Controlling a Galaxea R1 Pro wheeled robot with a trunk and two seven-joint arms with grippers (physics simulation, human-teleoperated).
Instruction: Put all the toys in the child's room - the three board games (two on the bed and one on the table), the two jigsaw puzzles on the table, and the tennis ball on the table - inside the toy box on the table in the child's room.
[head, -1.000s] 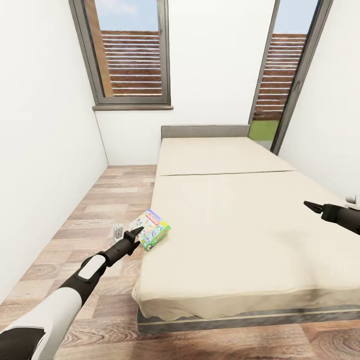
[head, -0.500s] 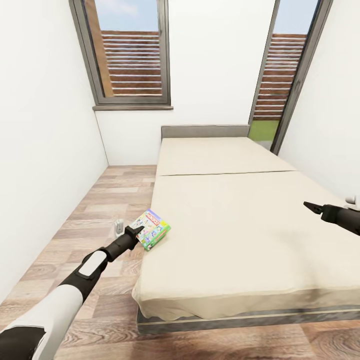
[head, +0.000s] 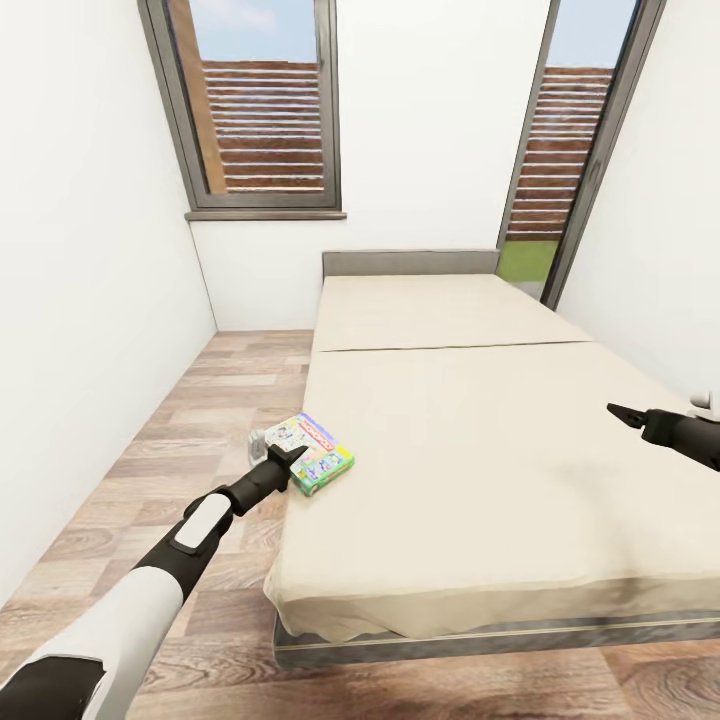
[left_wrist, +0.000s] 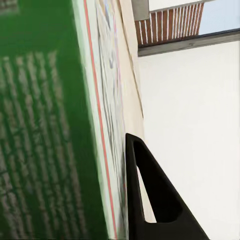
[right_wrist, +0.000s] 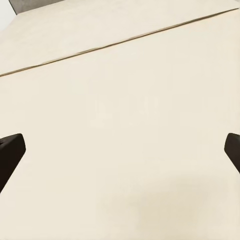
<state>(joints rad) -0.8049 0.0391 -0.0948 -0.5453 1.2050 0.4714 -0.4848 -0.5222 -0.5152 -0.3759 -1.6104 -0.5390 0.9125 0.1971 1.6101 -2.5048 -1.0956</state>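
Printed glossy cardboard on the board game box (head: 314, 455) at lower left of centre, bright green side panel with fine print close up in the left wrist view. Matt beige cloth, softly creased along the front edge, over the bed (head: 480, 450); grey fabric-look headboard (head: 410, 262). Wood-grain plank floor (head: 180, 430), faint sheen. Flat matt white on the walls (head: 90, 260). Grey metal-look window frame (head: 265, 205). Matt black plastic on the left gripper (head: 283, 457) and right gripper (head: 625, 412); smooth white shell on the left forearm (head: 150, 590).
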